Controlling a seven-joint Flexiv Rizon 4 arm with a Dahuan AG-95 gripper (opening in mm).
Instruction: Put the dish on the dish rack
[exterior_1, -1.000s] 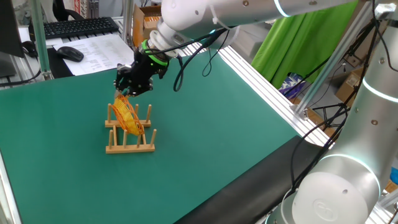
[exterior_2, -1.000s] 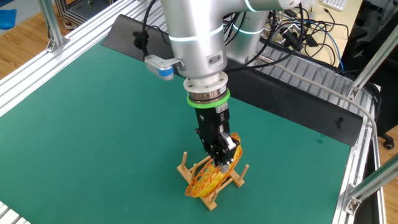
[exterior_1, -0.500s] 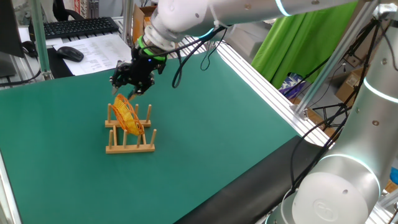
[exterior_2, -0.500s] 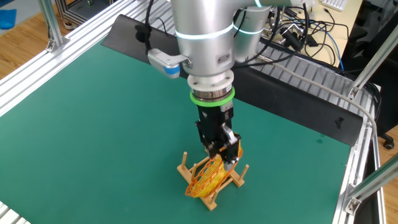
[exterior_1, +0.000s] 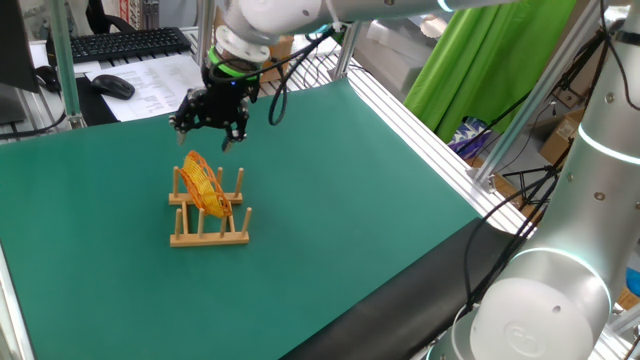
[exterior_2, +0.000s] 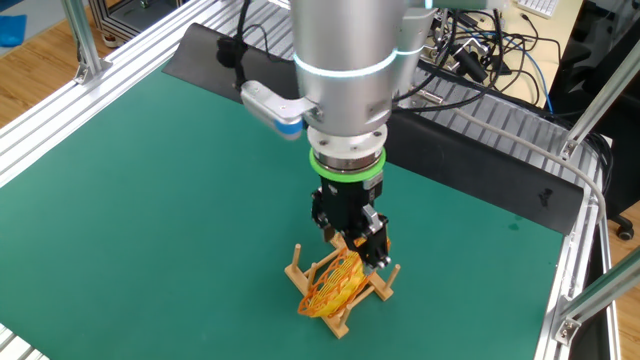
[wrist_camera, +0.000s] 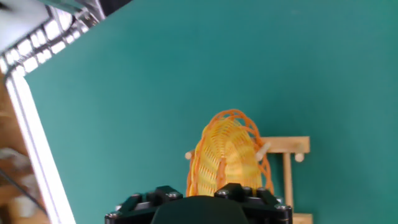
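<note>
dish (wrist_camera: 227, 163): lower rim hidden behind the hand's body in the hand view
dish rack (wrist_camera: 287, 163): cut off below, mostly covered by the dish
hand (wrist_camera: 200, 204): fingertips out of sight there; only its dark housing shows

Dish (exterior_1: 203, 184) upright in dish rack (exterior_1: 208, 221), open jaws above, apart.

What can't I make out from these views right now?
- Hand view: fingertips out of frame; the gripper body hides the dish's lower edge and much of the dish rack.
- The other fixed view: the gripper covers the dish's top rim.
- One fixed view: too small to tell which pegs hold the dish.
</note>
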